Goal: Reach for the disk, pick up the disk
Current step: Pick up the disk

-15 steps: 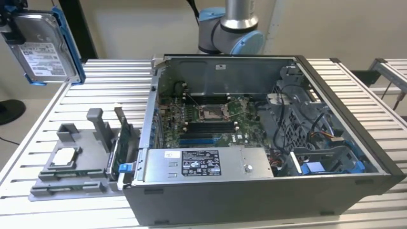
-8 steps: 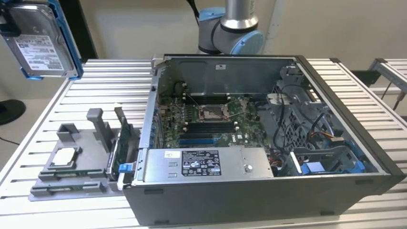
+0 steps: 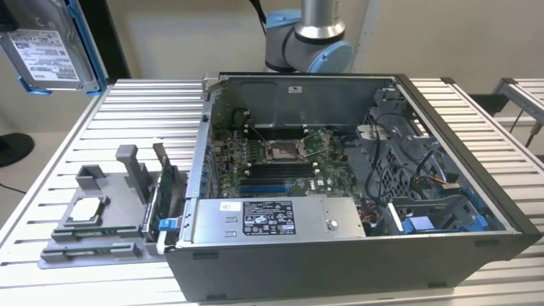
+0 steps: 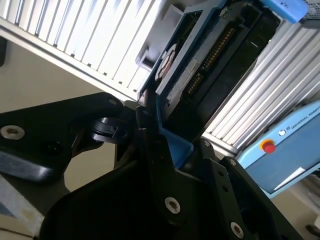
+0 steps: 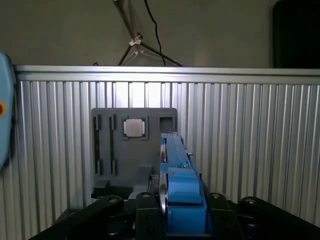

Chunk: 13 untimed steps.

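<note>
From here the big thing in the scene is the open computer case [image 3: 340,255], which sits on the ribbed metal surface [image 3: 76,127] and takes up the middle and right of the exterior view. Its circuit board [image 3: 272,153] is laid bare, and a grey power box [image 3: 272,220] lies along the near edge. The arm's base joint [image 3: 310,38] stands behind the case at the top centre.

At the lower left of that view, just beside the case wall, a grey plastic holder [image 3: 93,210] rests on the surface with a small square chip [image 3: 88,209] seated in it.

The disk [image 3: 53,54] is in the upper left corner of the exterior view. It is up in the air and well apart from both the case and the holder, with its white label facing the camera and the blue carrier framing it. Nothing stands between it and the surface below.

In both wrist views I see the disk edge-on. The fingers [image 5: 147,215] are closed on it — one black finger pressed to each flat side, with the blue carrier edge poking out between them. In the first wrist view the grey holder and its chip lie beyond the disk on the ribbed surface. In the second wrist view a pale blue box with a red button [image 4: 270,146] sits off past the surface's edge.
</note>
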Each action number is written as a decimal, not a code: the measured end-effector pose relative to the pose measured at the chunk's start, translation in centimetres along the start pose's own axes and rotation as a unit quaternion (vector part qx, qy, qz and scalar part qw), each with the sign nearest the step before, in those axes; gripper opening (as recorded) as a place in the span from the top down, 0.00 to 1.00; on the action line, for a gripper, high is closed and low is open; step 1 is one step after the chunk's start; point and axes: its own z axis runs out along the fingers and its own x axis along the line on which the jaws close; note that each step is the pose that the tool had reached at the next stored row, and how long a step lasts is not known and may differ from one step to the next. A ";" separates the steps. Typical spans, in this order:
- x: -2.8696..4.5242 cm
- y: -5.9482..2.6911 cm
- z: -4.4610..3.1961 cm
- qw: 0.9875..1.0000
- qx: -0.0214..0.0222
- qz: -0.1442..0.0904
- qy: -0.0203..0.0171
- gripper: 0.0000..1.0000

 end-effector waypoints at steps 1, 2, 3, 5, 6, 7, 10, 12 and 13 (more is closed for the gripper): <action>-0.01 -0.01 -0.25 1.000 0.001 0.000 0.000 1.00; -0.01 -0.02 -0.52 1.000 0.002 0.000 0.000 1.00; -0.02 -0.02 -0.79 1.000 0.002 0.000 0.000 1.00; -0.03 -0.03 -1.35 1.000 0.004 0.000 0.000 1.00; -0.03 -0.04 -1.66 1.000 0.004 0.000 0.000 1.00; -0.04 -0.05 -1.99 1.000 0.004 0.000 0.000 1.00; -0.05 -0.07 -2.59 1.000 0.005 0.000 0.000 1.00; -0.05 -0.07 -2.58 1.000 0.005 0.000 0.000 1.00; -0.05 -0.07 -2.59 1.000 0.005 0.000 0.000 1.00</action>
